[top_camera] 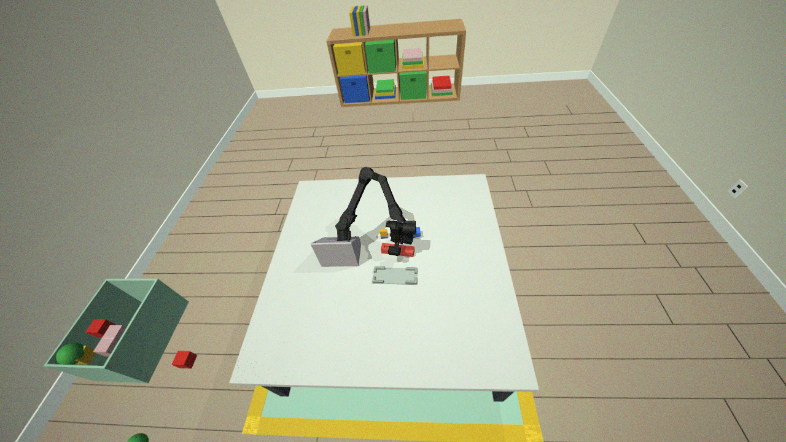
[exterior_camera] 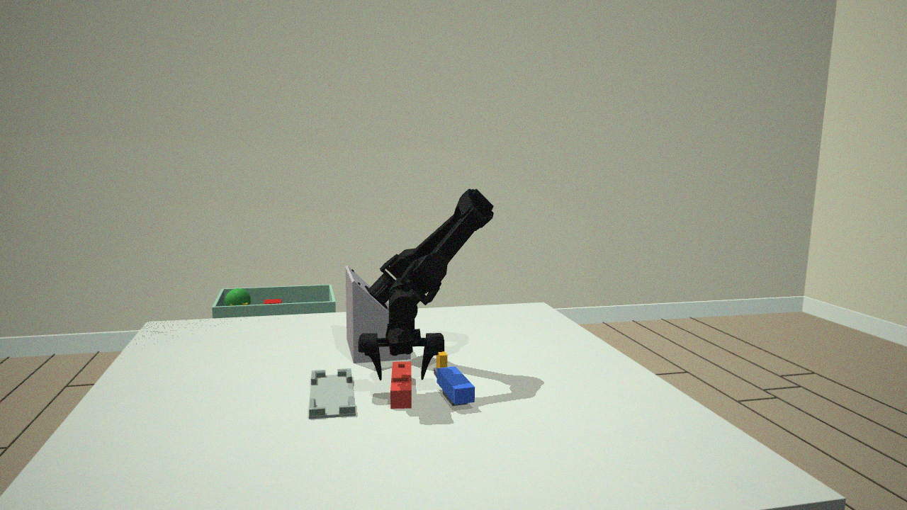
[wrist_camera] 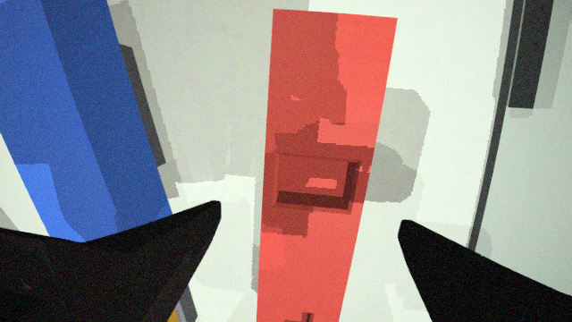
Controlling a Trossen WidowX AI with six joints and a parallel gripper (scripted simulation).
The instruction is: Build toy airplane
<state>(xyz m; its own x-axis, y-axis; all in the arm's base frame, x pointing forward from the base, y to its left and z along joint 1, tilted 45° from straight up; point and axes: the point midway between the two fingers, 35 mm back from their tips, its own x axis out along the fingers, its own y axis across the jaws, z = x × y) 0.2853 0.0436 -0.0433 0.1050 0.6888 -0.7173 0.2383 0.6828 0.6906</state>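
The red fuselage (top_camera: 408, 251) (exterior_camera: 400, 396) (wrist_camera: 308, 255) lies on the table with its sockets facing up, outside the cradle. My gripper (exterior_camera: 401, 379) (wrist_camera: 308, 218) is open and points down, one finger on each side of the fuselage; nothing is between the tips but the view of the fuselage below. The blue wing (top_camera: 418, 231) (exterior_camera: 456, 384) (wrist_camera: 80, 112) lies beside the fuselage, slightly turned. The small orange tail fin (top_camera: 383, 232) (exterior_camera: 441, 360) stands near one end of the wing; only its edge shows in the wrist view. The grey cradle (top_camera: 395, 275) (exterior_camera: 332, 393) is empty, on the fuselage's other side.
The arm's grey wedge-shaped base (top_camera: 338, 253) (exterior_camera: 364, 326) stands on the white table (top_camera: 384, 335) (exterior_camera: 507, 456), left of the parts in the top view. A green bin (top_camera: 159, 329) (exterior_camera: 272, 311) and a red block (top_camera: 183, 359) are on the floor beyond the table's edge.
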